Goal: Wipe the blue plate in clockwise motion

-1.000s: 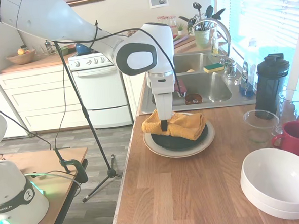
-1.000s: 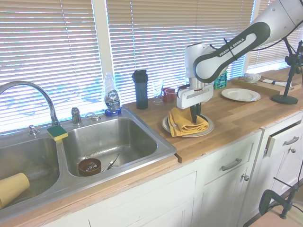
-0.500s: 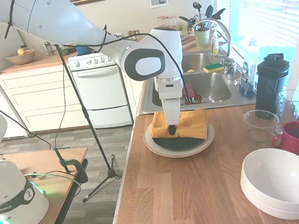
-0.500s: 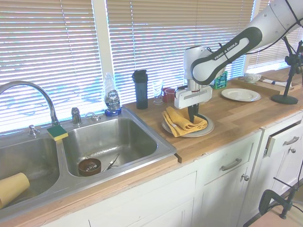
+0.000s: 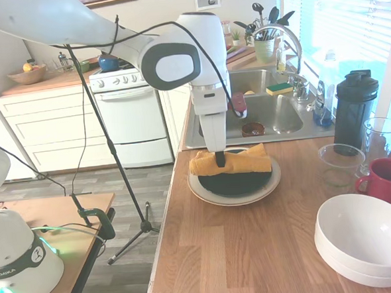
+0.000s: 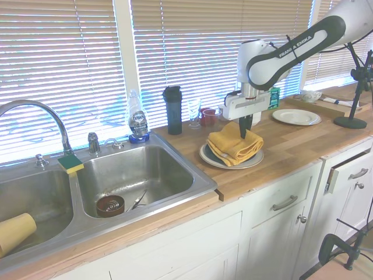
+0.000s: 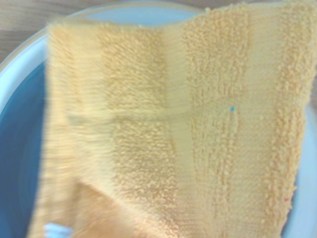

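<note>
your wooden counter (image 5: 255, 249) carries everything here, and the steel sink (image 6: 134, 175) is set into it; in the second exterior view the sink lies at about 9 o'clock from the plates. in its basin you see a small brown dish (image 6: 109, 205) and a utensil beside it, with a green and yellow sponge (image 6: 70, 163) on the rim by the faucet.

next in size, the stacked white bowls (image 5: 364, 239) stand at about 4 o'clock from the plates in the first exterior view, nothing showing inside them. a clear glass bowl (image 5: 339, 163) and a red mug (image 5: 389, 180) sit at about 3 o'clock, a dark shaker bottle (image 5: 354, 110) at about 2 o'clock.

the cream plate (image 5: 201, 192) lies near the counter's sink end, and the blue plate (image 5: 234, 182) sits inside it, flat, its face up. it is round, so you get no long axis to read.

a folded yellow towel (image 5: 239, 162) covers the blue plate's sink-side half; its long axis runs 9 to 3 o'clock in the first exterior view. in the wrist view the towel (image 7: 173, 124) fills most of the picture, with the blue plate (image 7: 20, 129) showing at the edge.

the gripper (image 5: 219, 162) points straight down with its fingers closed on the yellow towel near its middle.
</note>
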